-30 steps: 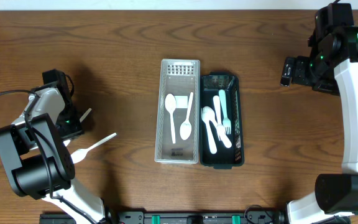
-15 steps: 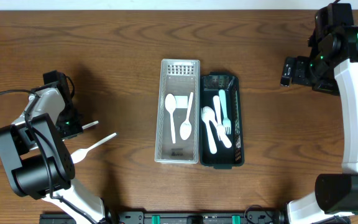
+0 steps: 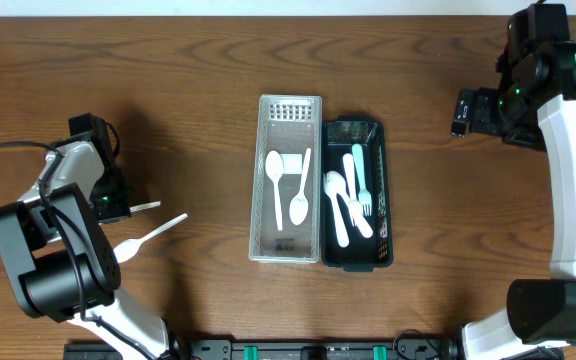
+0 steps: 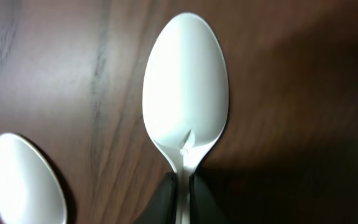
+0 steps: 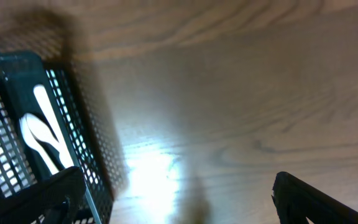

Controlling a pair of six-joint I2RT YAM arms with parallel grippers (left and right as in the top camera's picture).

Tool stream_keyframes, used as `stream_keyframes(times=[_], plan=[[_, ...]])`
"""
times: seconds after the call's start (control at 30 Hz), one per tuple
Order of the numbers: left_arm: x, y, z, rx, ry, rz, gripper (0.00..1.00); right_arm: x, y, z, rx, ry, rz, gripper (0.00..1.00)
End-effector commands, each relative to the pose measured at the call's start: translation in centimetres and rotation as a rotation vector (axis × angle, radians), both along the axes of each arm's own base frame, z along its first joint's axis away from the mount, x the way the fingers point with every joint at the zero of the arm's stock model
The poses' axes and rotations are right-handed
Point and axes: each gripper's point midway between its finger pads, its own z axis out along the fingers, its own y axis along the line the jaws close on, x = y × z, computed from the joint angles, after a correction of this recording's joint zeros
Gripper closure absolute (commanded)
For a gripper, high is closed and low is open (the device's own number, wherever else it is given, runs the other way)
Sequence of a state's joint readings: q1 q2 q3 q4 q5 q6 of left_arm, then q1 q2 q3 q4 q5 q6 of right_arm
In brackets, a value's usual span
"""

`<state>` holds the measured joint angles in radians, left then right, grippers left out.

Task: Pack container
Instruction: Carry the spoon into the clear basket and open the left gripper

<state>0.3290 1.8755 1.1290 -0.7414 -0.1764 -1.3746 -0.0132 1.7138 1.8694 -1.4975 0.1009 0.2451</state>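
downward, left gripper (image 4: 182, 190) — clamped on spoon (image 4: 185, 87)

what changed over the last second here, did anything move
The left gripper, shut on the handle of a white spoon, shifted slightly toward the robot's side of the table. The spoon swung from angled up-right to level in the overhead view. The second spoon, the white basket, the black basket with their cutlery, and the open right gripper stayed put.
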Motion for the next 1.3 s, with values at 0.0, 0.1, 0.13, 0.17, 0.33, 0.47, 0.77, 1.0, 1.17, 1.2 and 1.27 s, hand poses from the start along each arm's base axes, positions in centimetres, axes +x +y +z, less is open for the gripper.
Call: stream_keyframes(times=[0.0,0.1,0.13,0.17,0.33,0.47,0.77,1.0,1.17,1.2,1.27], plan=[[3.2,-0.6,4.7,0.023,-0.104,-0.265,0.94,0.3,-0.2,0.2,0.006,-0.021,-0.017,0.01],[5.2,-2.8,9.2,0.056,-0.218,-0.448,0.94,0.8,-0.2,0.3,0.006,-0.041,-0.017,0.01],[5.9,-3.7,10.9,0.079,-0.255,-0.521,0.94,0.9,-0.2,0.4,0.006,-0.047,-0.017,0.01],[6.4,-4.8,12.7,0.105,-0.292,-0.602,0.94,1.1,-0.2,0.4,0.006,-0.055,-0.017,0.01],[7.7,-13.0,20.4,0.227,-0.436,-1.075,0.94,1.9,-0.2,0.7,0.005,-0.091,-0.016,0.01],[6.6,-21.0,22.7,0.286,-0.473,-1.483,0.94,2.3,-0.2,0.8,0.005,-0.108,-0.016,0.01],[2.2,-33.7,18.5,0.232,-0.351,-2.044,0.94,2.4,-0.2,0.8,0.002,-0.11,-0.005,0.01],[2.1,-35.4,10.8,0.094,-0.148,-1.974,0.94,2.2,-0.2,0.8,-0.003,-0.101,0.013,0.01],[2.4,-35.6,8.0,0.074,-0.083,-1.979,0.93,2.1,-0.2,0.7,-0.011,-0.094,0.038,0.01],[2.5,-35.7,7.8,0.075,-0.082,-1.983,0.88,2.1,-0.2,0.7,-0.011,-0.094,0.038,0.01],[2.7,-35.8,7.9,0.085,-0.083,-2.01,0.74,2.1,-0.2,0.7,-0.011,-0.093,0.038,0.01]])
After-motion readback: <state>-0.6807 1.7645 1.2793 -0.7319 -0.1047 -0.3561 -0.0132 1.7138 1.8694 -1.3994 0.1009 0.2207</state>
